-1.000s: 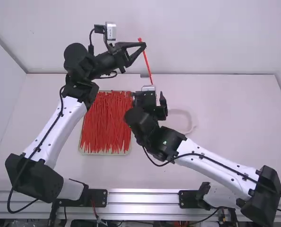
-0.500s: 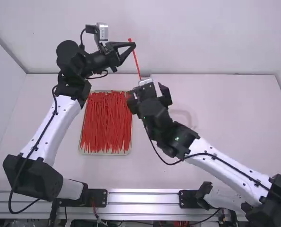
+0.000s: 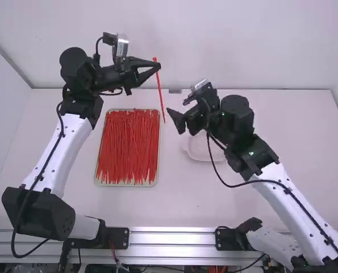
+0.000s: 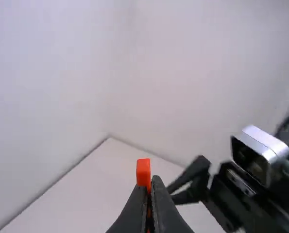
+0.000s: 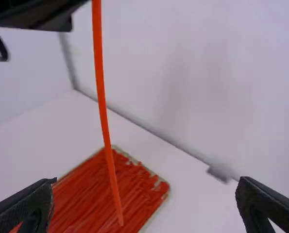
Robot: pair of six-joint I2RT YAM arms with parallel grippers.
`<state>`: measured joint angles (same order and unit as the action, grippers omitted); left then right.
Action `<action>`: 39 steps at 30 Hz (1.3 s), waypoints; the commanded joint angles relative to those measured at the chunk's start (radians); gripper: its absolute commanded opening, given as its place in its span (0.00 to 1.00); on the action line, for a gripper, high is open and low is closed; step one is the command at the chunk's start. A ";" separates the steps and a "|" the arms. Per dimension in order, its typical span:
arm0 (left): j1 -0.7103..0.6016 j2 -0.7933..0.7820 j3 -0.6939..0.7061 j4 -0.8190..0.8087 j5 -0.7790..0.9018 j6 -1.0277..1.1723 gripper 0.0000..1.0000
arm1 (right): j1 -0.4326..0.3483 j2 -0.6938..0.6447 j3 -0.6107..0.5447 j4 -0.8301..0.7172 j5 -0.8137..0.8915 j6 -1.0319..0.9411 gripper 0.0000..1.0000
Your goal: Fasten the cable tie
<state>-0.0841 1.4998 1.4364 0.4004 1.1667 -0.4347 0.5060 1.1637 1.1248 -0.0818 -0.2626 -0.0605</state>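
In the high view, a tray [image 3: 126, 184] full of red spare ties [image 3: 129, 147] lies on the white table [image 3: 282, 131], at about 9 o'clock from the table's middle. Above its far edge, toward 12 o'clock, the left gripper [image 3: 154, 67] is raised high over the table. Its fingers are pressed together on one cable tie [image 3: 159, 91], close to the upper end. In the left wrist view a short square red piece stands out beyond the closed fingertips; I judge this is the head of the tie.

From the grip the strap hangs almost straight toward 6 o'clock, with its free end in the air above the tray's right edge. The strap is not bent and it makes no loop.

At about 3 o'clock from this free end is the right gripper [image 3: 178, 115], near the strap but not touching it. Its fingers are spread wide and nothing is between them. In the right wrist view the strap hangs between the two open fingers, farther out. Under the right arm a pale, half-transparent thing [image 3: 194, 152] lies on the table; I cannot tell what it is.

So I judge the task is at an early stage. One tie is taken out and held up. What is left is to catch the free end, bend it round to the head, push it through, and pull it tight.
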 commanded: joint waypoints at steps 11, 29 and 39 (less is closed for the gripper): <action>0.006 -0.008 0.023 0.048 0.207 0.018 0.02 | -0.213 0.051 0.034 0.017 -0.618 0.005 0.94; 0.006 -0.008 0.022 -0.075 0.276 0.090 0.02 | -0.261 0.153 0.033 -0.047 -0.721 0.062 0.98; 0.006 -0.008 0.022 -0.076 0.311 0.035 0.02 | -0.272 0.153 0.030 -0.056 -1.099 -0.293 0.98</action>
<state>-0.0841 1.4998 1.4361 0.3210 1.4559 -0.3809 0.2337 1.3182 1.1248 -0.1383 -1.2381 -0.2417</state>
